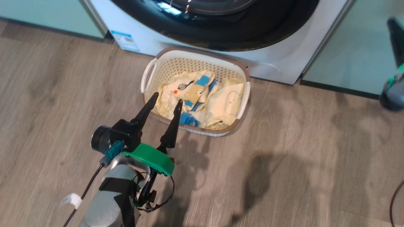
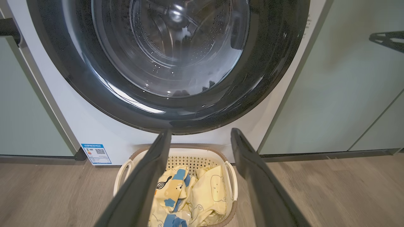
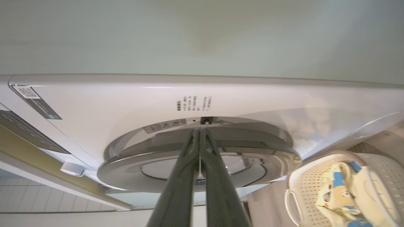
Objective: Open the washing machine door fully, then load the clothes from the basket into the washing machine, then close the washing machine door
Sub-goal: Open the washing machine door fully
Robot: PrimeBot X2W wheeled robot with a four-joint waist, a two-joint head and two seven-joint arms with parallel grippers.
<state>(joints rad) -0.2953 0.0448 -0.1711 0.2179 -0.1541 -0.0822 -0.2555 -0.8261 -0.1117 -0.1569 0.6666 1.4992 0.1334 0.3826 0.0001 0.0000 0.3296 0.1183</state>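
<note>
- A pale green cabinet fills the top left corner of the head view. It meets the washing machine, a white front-loader with a small blue sticker at its lower left corner.
- The left tool hangs above the wood-grain floor, its two long dark fingers spread wide and gripping nothing. They point up and to the right, with the tips over the basket's near left edge.
- The basket is cream, with perforated walls, a brown rim and white loop handles at its left and right ends. It stands on the floor just in front of the washer, its length running roughly along the machine's front, slightly skewed.
- Inside it lie the clothes: crumpled pale yellow garments with cartoon line drawings and bright blue patches, heaped together.
- Above the basket, the washing machine door faces the room. Its wide glossy black rim rings a bulging clear glass centre, through which the perforated steel drum shows.
- The right tool, fingers pressed together with nothing between them, points lengthwise at the door's edge. Its tips are beside a small dark latch; whether they touch it cannot be told.
- A second green cabinet stands to the washer's right.
</note>
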